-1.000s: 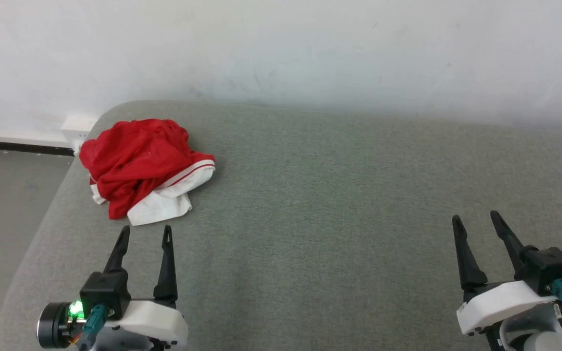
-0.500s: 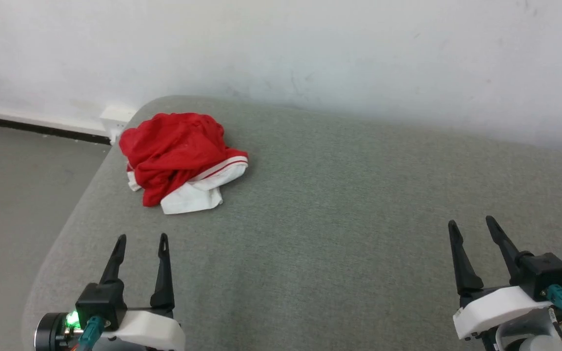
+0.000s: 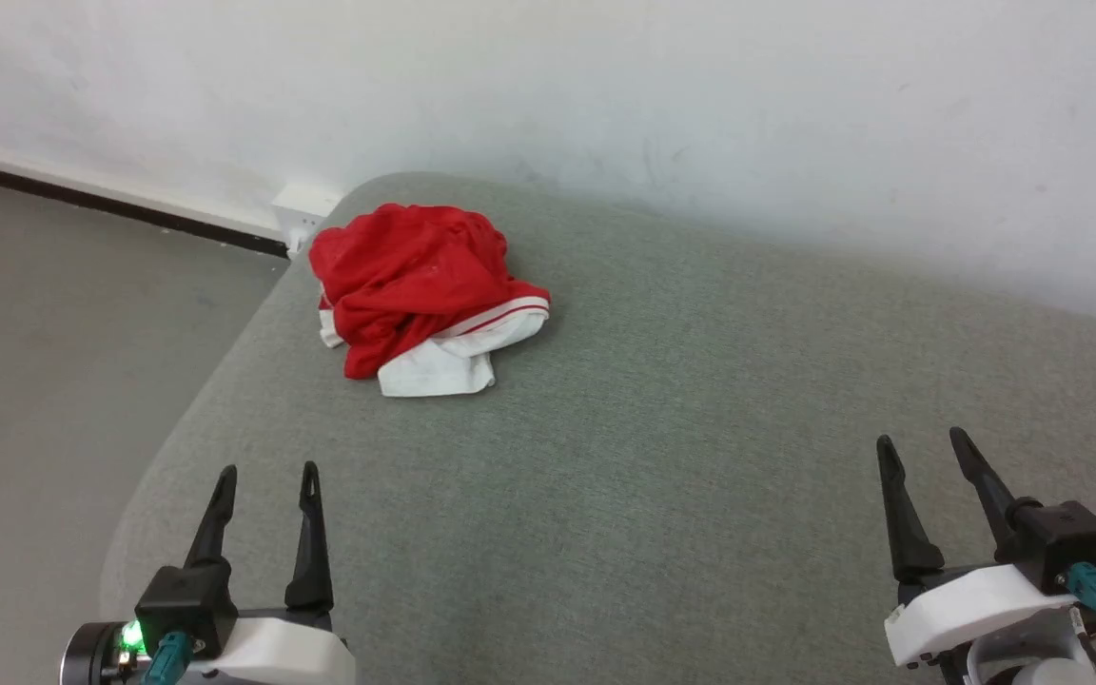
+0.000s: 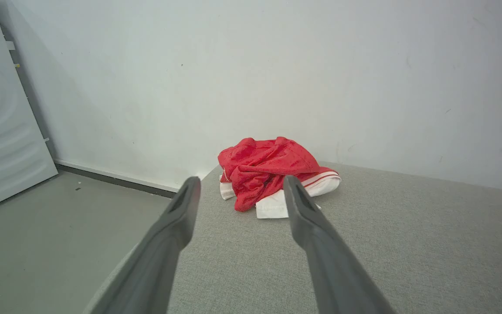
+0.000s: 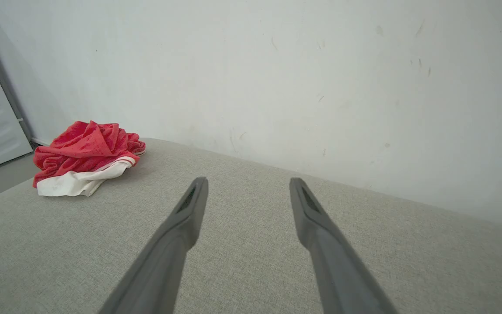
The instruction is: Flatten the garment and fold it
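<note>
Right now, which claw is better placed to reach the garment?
Left. The left claw is open and points toward the garment, bunched ahead of it; the right claw, also open, sits far to the side.

The padded surface (image 3: 662, 457) is viewed by the head camera from above, forward and downward, toward the white wall (image 3: 605, 86). The left gripper (image 3: 267, 470) and right gripper (image 3: 920, 437) are framed at its lower corners. Each wrist camera is set low over the surface and is aimed along its own fingers at the wall. In the left wrist view the shirt (image 4: 259, 165) is seen fairly near, straight ahead. In the right wrist view the shirt (image 5: 81, 152) is placed well apart, at the left edge. Shirt, surface and wall are shared by all three views.
</note>
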